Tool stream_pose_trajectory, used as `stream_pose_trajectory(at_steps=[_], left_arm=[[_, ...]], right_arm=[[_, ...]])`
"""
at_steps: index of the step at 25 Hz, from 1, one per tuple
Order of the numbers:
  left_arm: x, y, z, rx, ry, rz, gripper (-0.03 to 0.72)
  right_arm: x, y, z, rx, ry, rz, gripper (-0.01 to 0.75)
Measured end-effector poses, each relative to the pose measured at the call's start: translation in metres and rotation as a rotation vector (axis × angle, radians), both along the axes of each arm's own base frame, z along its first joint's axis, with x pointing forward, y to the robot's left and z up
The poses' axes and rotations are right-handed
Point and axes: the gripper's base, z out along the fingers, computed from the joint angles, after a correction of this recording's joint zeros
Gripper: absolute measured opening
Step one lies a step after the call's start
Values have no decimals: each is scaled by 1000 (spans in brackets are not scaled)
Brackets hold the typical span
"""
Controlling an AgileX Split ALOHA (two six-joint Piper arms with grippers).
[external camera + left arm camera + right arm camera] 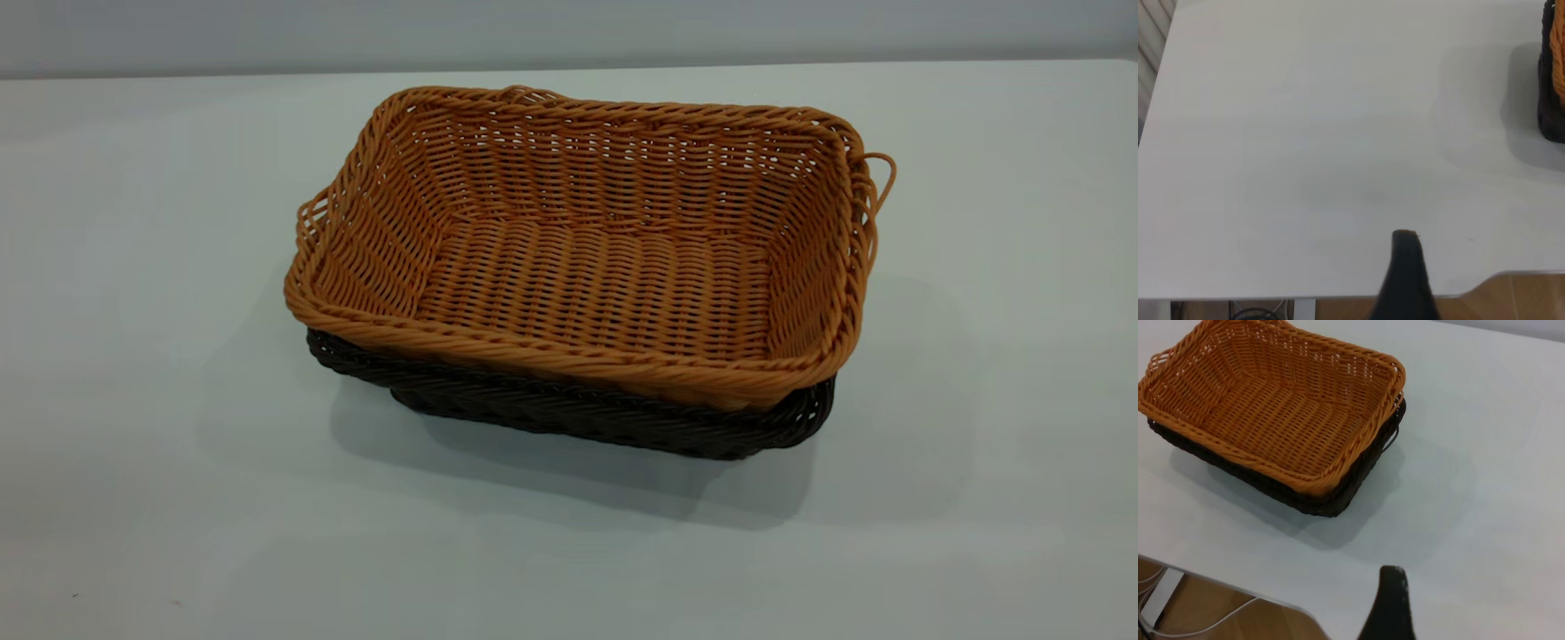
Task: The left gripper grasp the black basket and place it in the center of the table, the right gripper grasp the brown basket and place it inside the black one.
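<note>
Brown basket (pixel 605 267) nested inside black basket (pixel 622 422)

No readable text anywhere that I could find. The brown basket (pixel 587 258) and the black basket (pixel 613 422) under it were plain wicker, with no tag, brand or sticker showing. The table (pixel 133 356) carried no markings either, just a couple of tiny dark specks near its front edge, probably dirt rather than print.

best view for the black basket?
Right wrist view: the black basket shows two sides and a corner beneath the brown basket. Exterior shows only its front rim; left wrist, an edge sliver.
</note>
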Motion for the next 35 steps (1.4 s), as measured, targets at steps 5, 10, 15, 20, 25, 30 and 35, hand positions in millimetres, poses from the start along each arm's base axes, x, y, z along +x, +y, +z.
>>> stream_pose_trajectory(at_steps=[5, 10, 15, 20, 25, 30, 35], left_arm=[[0, 0, 0, 0, -1, 7, 531], [0, 0, 0, 0, -1, 7, 531], [0, 0, 0, 0, -1, 7, 531], [0, 0, 0, 0, -1, 7, 531], [0, 0, 0, 0, -1, 7, 531], [0, 0, 0, 0, -1, 7, 531], [0, 0, 0, 0, -1, 7, 531]], right_arm=[[0, 0, 0, 0, 0, 0, 565], [0, 0, 0, 0, 0, 0, 565], [0, 0, 0, 0, 0, -6, 565], [2, 1, 0, 0, 0, -89, 565], [3, -2, 0, 17, 10, -216, 565], [4, -9, -1, 54, 25, -332, 565], [4, -12, -1, 66, 30, -379, 565]])
